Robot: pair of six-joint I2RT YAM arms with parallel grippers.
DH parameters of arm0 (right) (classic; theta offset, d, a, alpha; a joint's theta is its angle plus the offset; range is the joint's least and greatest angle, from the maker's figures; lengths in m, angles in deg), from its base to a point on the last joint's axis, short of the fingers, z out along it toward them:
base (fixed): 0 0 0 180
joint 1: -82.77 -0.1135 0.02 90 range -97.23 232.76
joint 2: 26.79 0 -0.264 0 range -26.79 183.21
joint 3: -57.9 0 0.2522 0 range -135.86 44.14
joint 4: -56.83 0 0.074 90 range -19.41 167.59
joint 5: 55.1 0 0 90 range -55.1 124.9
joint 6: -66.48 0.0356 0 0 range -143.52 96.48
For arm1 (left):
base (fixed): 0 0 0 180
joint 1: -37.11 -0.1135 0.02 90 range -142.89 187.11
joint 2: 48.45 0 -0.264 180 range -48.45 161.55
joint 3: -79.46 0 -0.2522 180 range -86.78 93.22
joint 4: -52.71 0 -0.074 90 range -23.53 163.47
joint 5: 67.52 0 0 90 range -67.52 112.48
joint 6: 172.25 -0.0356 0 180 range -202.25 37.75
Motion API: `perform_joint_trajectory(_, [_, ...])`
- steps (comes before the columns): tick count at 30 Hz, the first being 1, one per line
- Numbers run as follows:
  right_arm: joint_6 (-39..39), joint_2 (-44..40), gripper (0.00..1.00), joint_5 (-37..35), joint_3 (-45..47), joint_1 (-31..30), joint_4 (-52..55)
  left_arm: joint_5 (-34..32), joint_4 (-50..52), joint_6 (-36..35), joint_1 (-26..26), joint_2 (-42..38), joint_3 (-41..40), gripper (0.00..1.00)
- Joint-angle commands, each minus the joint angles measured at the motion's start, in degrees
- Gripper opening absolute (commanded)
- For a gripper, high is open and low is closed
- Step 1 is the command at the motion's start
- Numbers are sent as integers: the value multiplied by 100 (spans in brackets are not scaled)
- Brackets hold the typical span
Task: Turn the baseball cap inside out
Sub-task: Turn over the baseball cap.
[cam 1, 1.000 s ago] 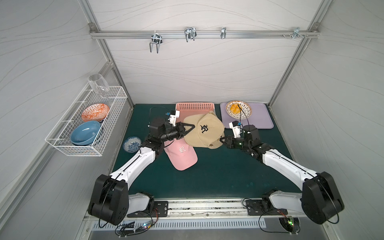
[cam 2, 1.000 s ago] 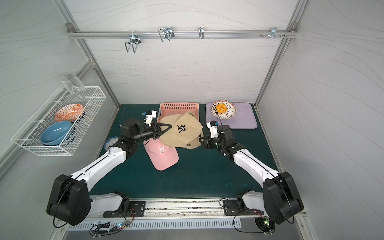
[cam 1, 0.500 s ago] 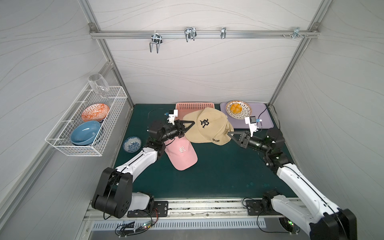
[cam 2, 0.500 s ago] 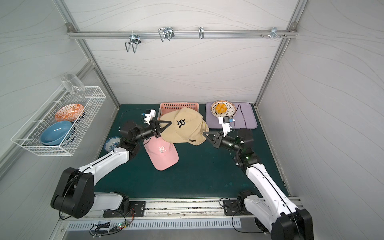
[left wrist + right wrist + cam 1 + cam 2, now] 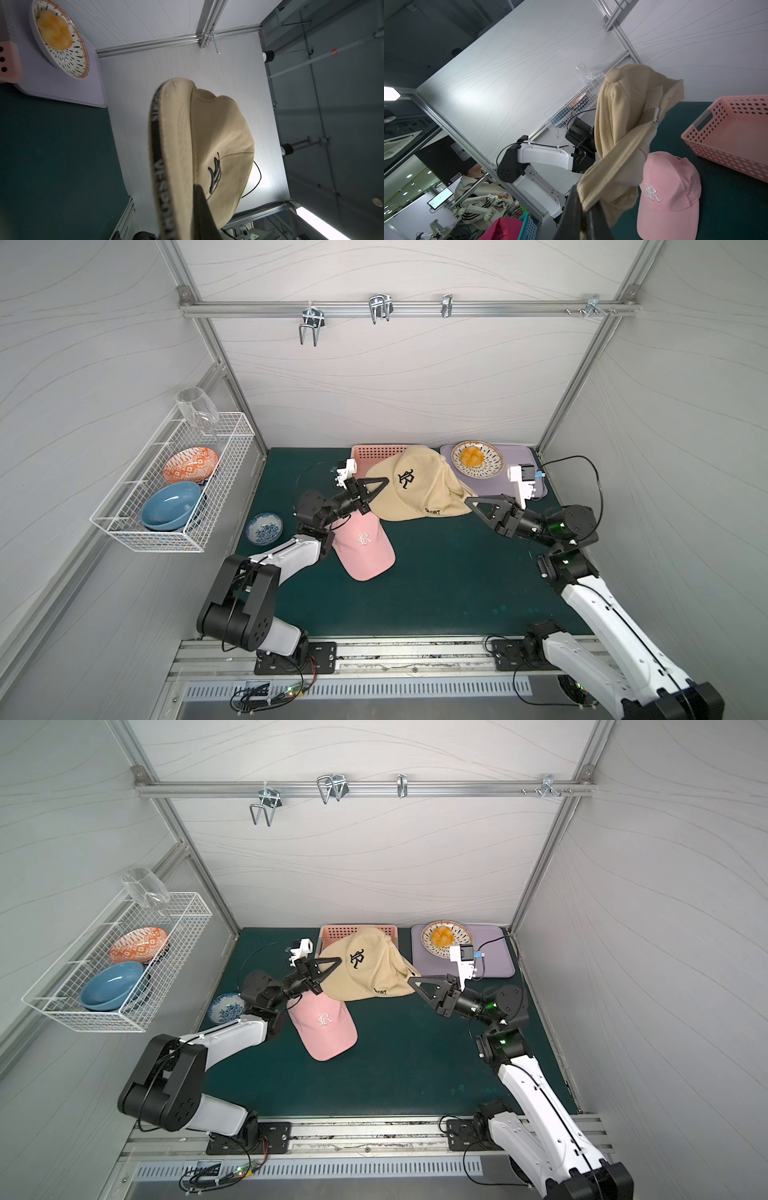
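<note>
Dark green matting (image 5: pixel 436 580) lies beneath the ribbed beige baseball cap (image 5: pixel 419 497), soft crown sagging, strung in mid-air between left gripper (image 5: pixel 382 481) and right gripper (image 5: pixel 468 501), each pinched tight on its rim.

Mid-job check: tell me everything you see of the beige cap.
The beige cap is ribbed, corduroy-like fabric with a black embroidered monogram in front, a top button and a black lettered band along its brim edge. It hangs lifted, stretched between the left gripper, shut on it beside the monogram, and the right gripper, shut on its back rim, logo side facing outward.
</note>
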Motion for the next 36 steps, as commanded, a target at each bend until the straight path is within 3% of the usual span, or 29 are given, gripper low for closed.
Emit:
perform_joint_trajectory(1, [-20,-421,0,58,-259,76,-571,-828,-744,616,-228,131,31,0])
perform_joint_trajectory(5, [-937,-527,0,-376,-413,148,1095,-706,151,38,-228,-429,106,0])
perform_joint_trajectory(6, [-1271,-539,7,-554,-492,147,1594,-696,610,-172,-228,-618,148,0])
perform_joint_trajectory(9, [-2194,-556,61,-1226,-714,143,3005,-717,1859,-859,-227,-1116,267,0])
perform_joint_trajectory(11, [-2701,-566,76,-1748,-819,138,3748,-797,2538,-1229,-221,-1415,341,0])
perform_joint_trajectory(15, [-3474,-506,80,-2728,-940,119,4535,-1152,3694,-1640,-201,-1871,509,0])
perform_joint_trajectory(19, [-4357,-497,81,-3310,-885,-210,4584,-1794,6075,-2015,-65,-2118,1305,0])
perform_joint_trajectory(23, [-5848,-561,82,-3254,-488,-1275,3995,-3331,8538,-2223,517,-2123,2422,0])
perform_joint_trajectory(26, [-6919,-386,82,-3599,-394,-2107,3885,-3914,9635,-1981,782,-1835,3103,0])
perform_joint_trajectory(30, [-7939,74,83,-4544,-341,-3089,3449,-4284,10503,-1642,1083,-1405,3645,0])
perform_joint_trajectory(36, [-9150,879,83,-5606,-321,-3877,2541,-4422,10417,-1225,1437,-1198,3580,0])
